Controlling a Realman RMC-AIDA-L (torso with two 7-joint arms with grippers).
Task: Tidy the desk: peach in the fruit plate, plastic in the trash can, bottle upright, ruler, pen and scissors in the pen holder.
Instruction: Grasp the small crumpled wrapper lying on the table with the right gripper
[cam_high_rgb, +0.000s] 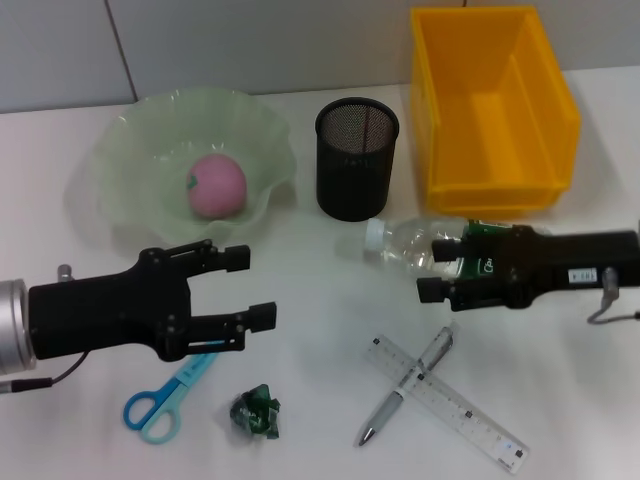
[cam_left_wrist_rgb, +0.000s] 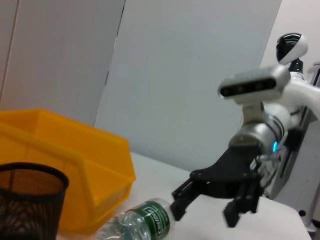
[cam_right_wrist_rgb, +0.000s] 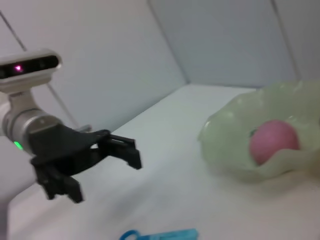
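A pink peach (cam_high_rgb: 216, 186) lies in the pale green fruit plate (cam_high_rgb: 130, 150). Beside the black mesh pen holder (cam_high_rgb: 357, 160), the clear bottle (cam_high_rgb: 410, 243) lies on its side. My right gripper (cam_high_rgb: 433, 268) stands open, its fingers above the bottle. Open and holding nothing, my left gripper (cam_high_rgb: 250, 288) hovers in front of the plate, above the blue scissors (cam_high_rgb: 165, 400). Crumpled green plastic (cam_high_rgb: 257, 412) lies near the front edge. A silver pen (cam_high_rgb: 405, 388) lies crossed over the clear ruler (cam_high_rgb: 450, 400). The left wrist view shows the bottle (cam_left_wrist_rgb: 142, 222) and right gripper (cam_left_wrist_rgb: 205, 215).
The yellow trash can (cam_high_rgb: 470, 130) stands at the back right, close behind the bottle and my right arm. In the right wrist view I see the peach (cam_right_wrist_rgb: 274, 140), the plate (cam_right_wrist_rgb: 225, 145), the scissors (cam_right_wrist_rgb: 160, 235) and my left gripper (cam_right_wrist_rgb: 107, 175).
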